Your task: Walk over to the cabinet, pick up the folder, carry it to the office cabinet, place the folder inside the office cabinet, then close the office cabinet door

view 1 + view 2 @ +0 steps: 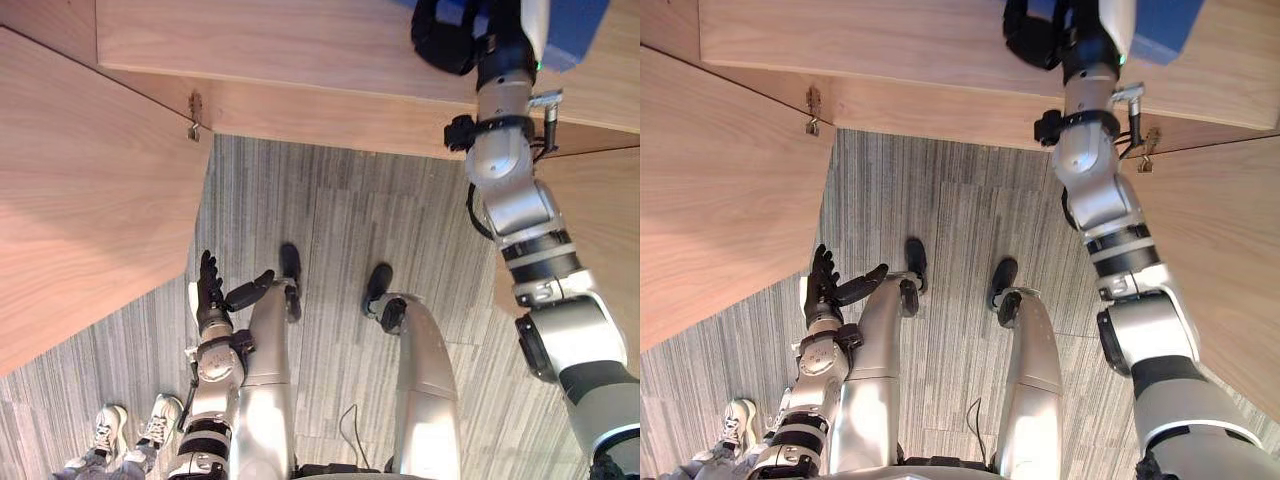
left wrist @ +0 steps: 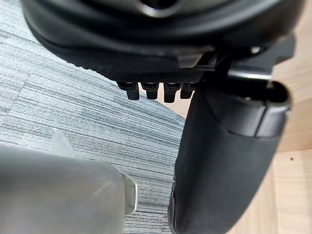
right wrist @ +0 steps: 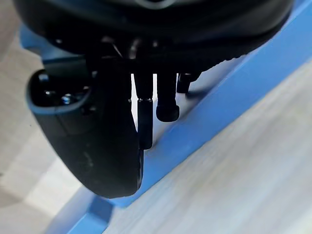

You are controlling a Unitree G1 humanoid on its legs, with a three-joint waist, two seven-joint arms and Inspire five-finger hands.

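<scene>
Cabinet shelf, blue folder perhaps inside

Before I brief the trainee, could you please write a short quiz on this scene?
1. True or false: the left hand holds the blue folder.
2. The right hand is at: A) a drawer handle, B) the folder, C) a cup.
3. Fill in: the wooden door by the left hand stands ____.
Key: 1 false; 2 B; 3 open.
</scene>
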